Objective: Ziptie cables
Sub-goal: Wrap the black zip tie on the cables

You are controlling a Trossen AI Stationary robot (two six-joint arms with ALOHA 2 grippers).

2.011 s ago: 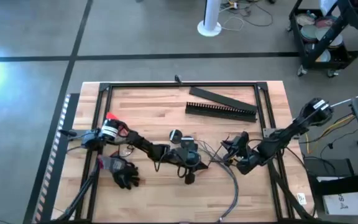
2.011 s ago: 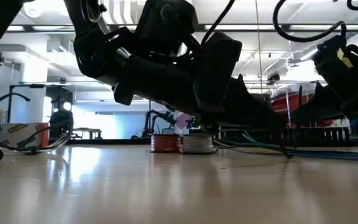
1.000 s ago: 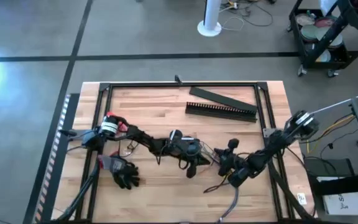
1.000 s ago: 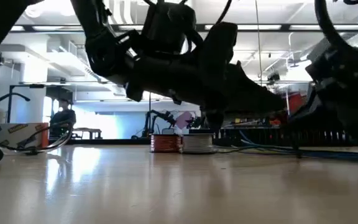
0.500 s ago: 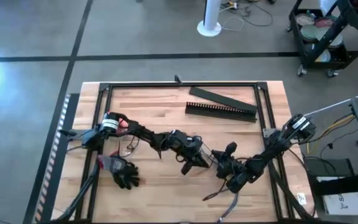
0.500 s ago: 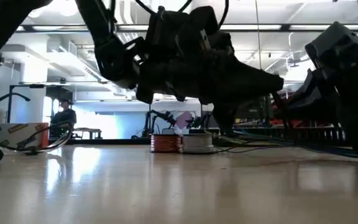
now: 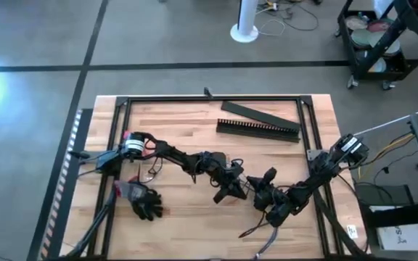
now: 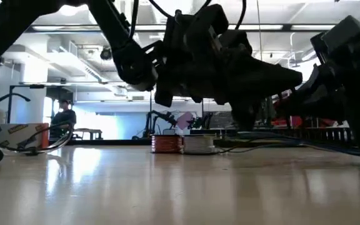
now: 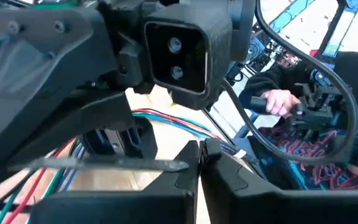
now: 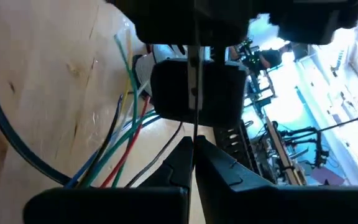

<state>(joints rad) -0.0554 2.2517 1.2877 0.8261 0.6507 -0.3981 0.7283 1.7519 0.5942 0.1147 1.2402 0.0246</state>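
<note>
My two grippers meet nose to nose at the table's middle, toward the near edge. The ziptie is a thin strip: it runs sideways from my left gripper (image 9: 201, 151) and straight out from my right gripper (image 10: 193, 144). Both grippers are shut. In the high view my left gripper (image 7: 232, 188) and my right gripper (image 7: 261, 193) stand a short way apart, and the ziptie is too thin to show there. The cables (image 7: 261, 232) lie on the table just nearer than my right gripper. Coloured wires (image 10: 114, 146) show under the grippers. My left gripper meets the ziptie's end (image 9: 182, 165) at its shut fingertips, and the strip runs off sideways, across the fingers, clear of the table. The fingers hide whether that end is pinched between them. My right gripper pinches the ziptie (image 10: 193, 127) between its two fingertips. The strip lies in the seam between the fingers and sticks out past them toward my left arm, clear of the table.
A long comb-toothed duct (image 7: 258, 129) and a flat black bar (image 7: 256, 112) lie at the far side. A black glove (image 7: 145, 205) lies near left. Two wire spools (image 8: 183, 143) stand farther back. A person's hand (image 9: 278, 102) shows in the room beyond.
My right gripper has shifted a little toward the near edge and the left, closing on my left gripper. My left gripper has reached a little toward the right. The cables have been drawn along toward the near edge.
</note>
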